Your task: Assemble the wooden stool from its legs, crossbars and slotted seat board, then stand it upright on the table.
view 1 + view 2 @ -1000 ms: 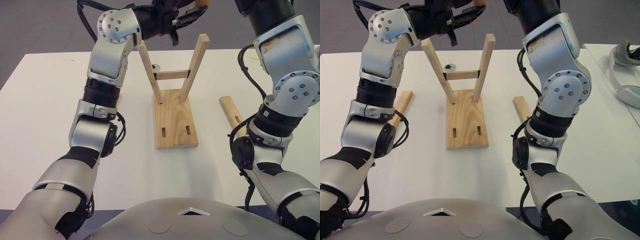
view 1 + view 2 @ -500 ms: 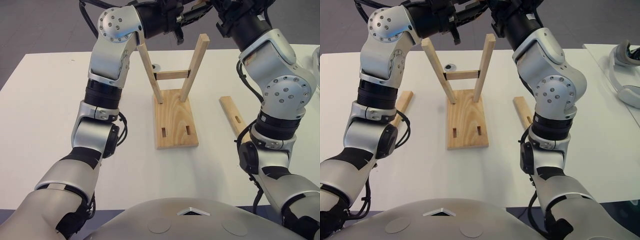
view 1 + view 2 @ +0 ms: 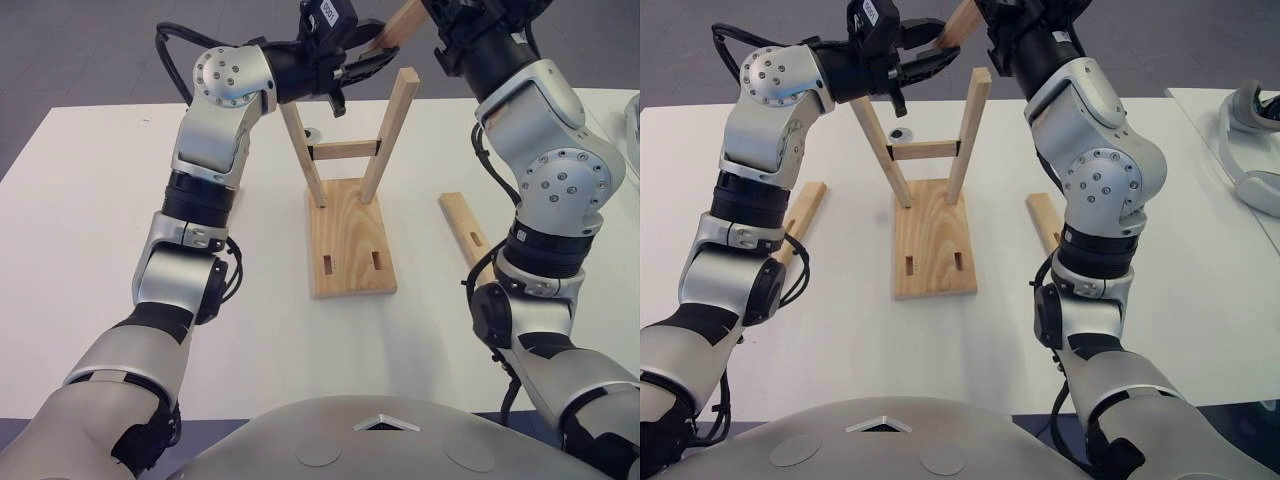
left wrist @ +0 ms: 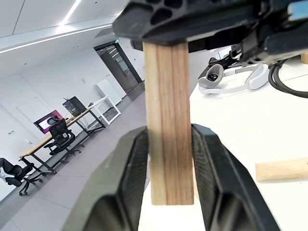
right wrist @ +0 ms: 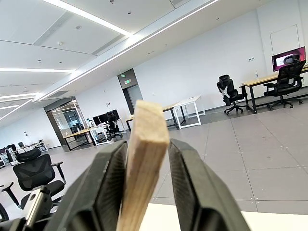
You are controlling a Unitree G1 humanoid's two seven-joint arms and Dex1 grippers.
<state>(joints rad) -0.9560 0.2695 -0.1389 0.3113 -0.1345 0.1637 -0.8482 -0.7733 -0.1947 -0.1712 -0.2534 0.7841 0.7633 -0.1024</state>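
- Left gripper [image 3: 366,62] and right gripper [image 5: 144,144] both pinch one wooden bar [image 3: 400,22] in the air, above the seat board [image 3: 350,245] lying on the table [image 3: 100,200]
- An uneven pull or an early release could drop it onto the standing legs [image 3: 390,130] and unseat them

I'm looking down from the head through both eyes, sharing the desk [image 3: 80,200] and stool [image 3: 350,240] at centre frame. The wrist cameras are sitting close behind the left gripper [image 4: 169,154] and right gripper [image 5: 147,163], both facing the gripped wooden bar [image 4: 168,120].
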